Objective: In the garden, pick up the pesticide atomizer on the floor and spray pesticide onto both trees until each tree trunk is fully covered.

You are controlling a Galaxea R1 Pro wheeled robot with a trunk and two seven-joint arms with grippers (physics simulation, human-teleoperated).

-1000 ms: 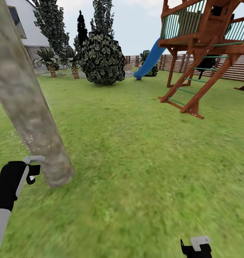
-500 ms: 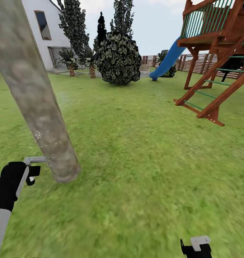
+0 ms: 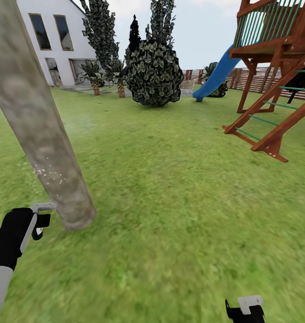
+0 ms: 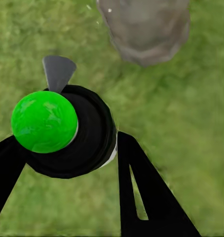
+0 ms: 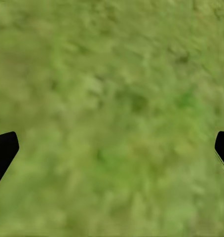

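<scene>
The left gripper (image 4: 67, 163) clamps the pesticide atomizer (image 4: 62, 131) around its body; it looks light and rigid. The right gripper (image 5: 112, 148) gapes empty.

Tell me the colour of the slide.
Blue. The slide shows best in the head view.

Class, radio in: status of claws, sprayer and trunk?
Left claw shut on sprayer. Right claw open over grass. White specks low on trunk. Nothing between.

left gripper (image 3: 38, 220) clamped (right gripper (image 5: 112, 148) wide)
</scene>
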